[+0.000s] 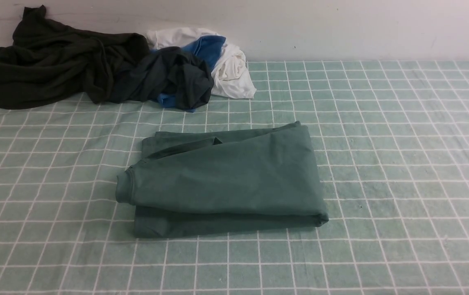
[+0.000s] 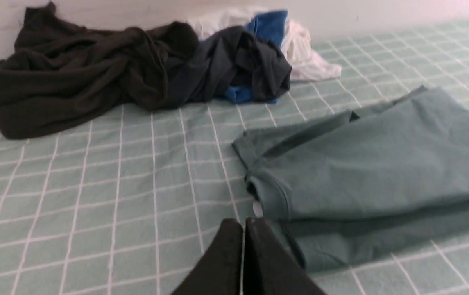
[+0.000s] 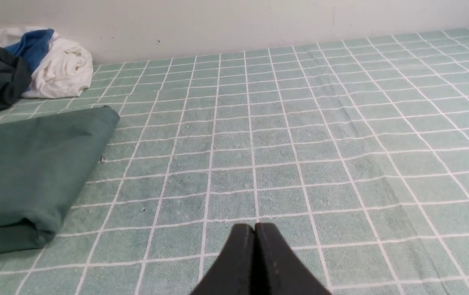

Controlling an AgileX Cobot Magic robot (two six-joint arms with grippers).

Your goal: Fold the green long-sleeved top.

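Teal-green long-sleeved top sits folded mid-cloth, soft, light jersey that'll likely slump, so pinch its thick folded edge or ribbed cuff, while left gripper and right gripper hover closed, holding nothing.

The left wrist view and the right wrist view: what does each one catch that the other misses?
Only the left wrist view shows the black garment by the wall, the top's ribbed cuff and the left claw, shut and empty.

Only the right wrist view shows the wide bare stretch of checked cloth beside the top, and the right claw, also shut and empty.

Both show the folded green top lying free of either claw, the navy garment, and the blue and white cloth behind it.
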